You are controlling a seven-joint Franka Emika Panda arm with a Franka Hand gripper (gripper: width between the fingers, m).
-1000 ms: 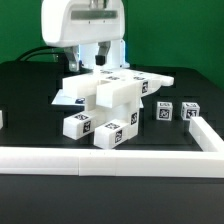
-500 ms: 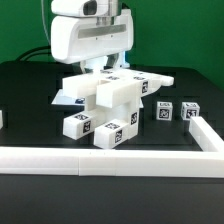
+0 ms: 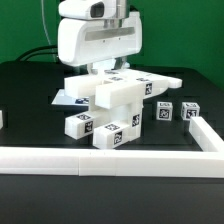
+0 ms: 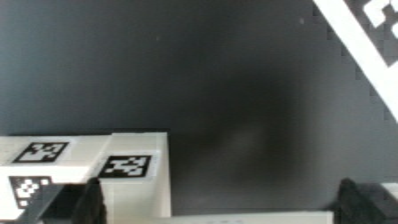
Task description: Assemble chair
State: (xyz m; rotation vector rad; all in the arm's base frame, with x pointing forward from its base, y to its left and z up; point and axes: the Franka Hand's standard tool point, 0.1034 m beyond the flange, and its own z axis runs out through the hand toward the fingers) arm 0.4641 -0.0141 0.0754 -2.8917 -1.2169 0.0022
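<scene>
**Gripper** (image 3: 109, 68): released, jaws spread wide, a white part of the chair between them. It reaches down to the work and shifts it.

**Task item:** the chair (image 3: 112, 100), a cluster of chunky matte white plastic blocks and panels with black-and-white square tags, stands directly beneath the gripper on the black surface (image 3: 30, 90).

**Done, as judged:** several parts appear joined into 1 blocky, tilted cluster. Whether each joint is fully seated cannot be told.

**Outstanding:** 2 short white tagged plastic posts (image 3: 160, 112) lie loose, lower than the gripper and towards the exterior view's right, apart from the cluster. Assembly appears incomplete.
</scene>
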